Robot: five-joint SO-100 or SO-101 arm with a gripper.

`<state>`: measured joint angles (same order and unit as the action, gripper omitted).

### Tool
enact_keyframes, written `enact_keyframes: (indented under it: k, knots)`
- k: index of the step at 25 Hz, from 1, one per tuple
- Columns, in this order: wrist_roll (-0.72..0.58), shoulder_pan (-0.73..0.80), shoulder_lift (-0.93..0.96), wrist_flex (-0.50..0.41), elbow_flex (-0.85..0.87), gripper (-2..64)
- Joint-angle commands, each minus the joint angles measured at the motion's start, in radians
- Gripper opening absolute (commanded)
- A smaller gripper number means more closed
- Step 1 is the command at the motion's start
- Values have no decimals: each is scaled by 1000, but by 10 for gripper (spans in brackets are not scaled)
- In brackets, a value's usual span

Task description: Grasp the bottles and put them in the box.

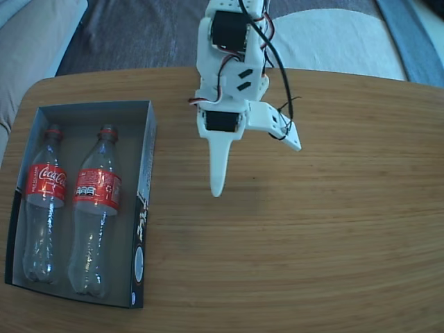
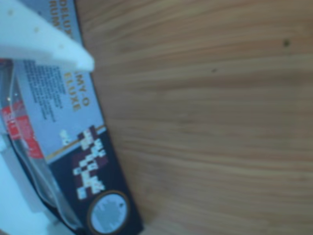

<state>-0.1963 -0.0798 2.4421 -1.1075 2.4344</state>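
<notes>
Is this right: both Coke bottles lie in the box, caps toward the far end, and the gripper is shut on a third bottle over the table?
Not quite. In the fixed view the gripper is open and holds nothing; no third bottle shows. The rest stands: both bottles lie in the box, caps toward the far end.

Clear bottles (image 1: 69, 208) w/ red caps+labels, black box (image 1: 144, 201), white gripper (image 1: 257, 166).
</notes>
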Motion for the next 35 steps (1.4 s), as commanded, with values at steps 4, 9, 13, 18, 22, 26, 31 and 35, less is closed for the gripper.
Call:
enact_keyframes:
  k: [4,9,13,18,22,26,31,35]
  knots:
    - [8,17,18,100,43,535]
    - [9,5,20,143,121,535]
    - [9,5,20,161,169,535]
    - [9,5,20,163,172,535]
    - [9,5,20,163,172,531]
    - [11,5,20,163,172,529]
    - [11,5,20,163,172,529]
    - [11,5,20,163,172,529]
